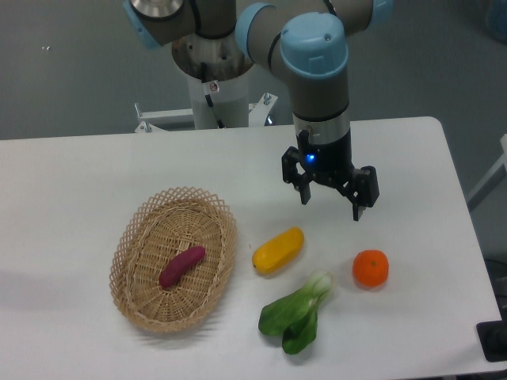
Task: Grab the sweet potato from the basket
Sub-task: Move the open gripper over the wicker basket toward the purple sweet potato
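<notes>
A magenta-purple sweet potato (181, 266) lies slantwise on the floor of the oval tan wicker basket (131, 237) at the left of the white table. My gripper (330, 204) hangs open above the table, well to the right of the basket and above the gap between the yellow vegetable and the orange. Nothing is between its black fingers (304, 192).
A yellow-orange oblong vegetable (278, 250) lies just right of the basket. A round orange (370, 268) sits further right, and a green leafy bok choy (298, 314) lies near the front edge. The arm's base (212, 63) stands behind the table.
</notes>
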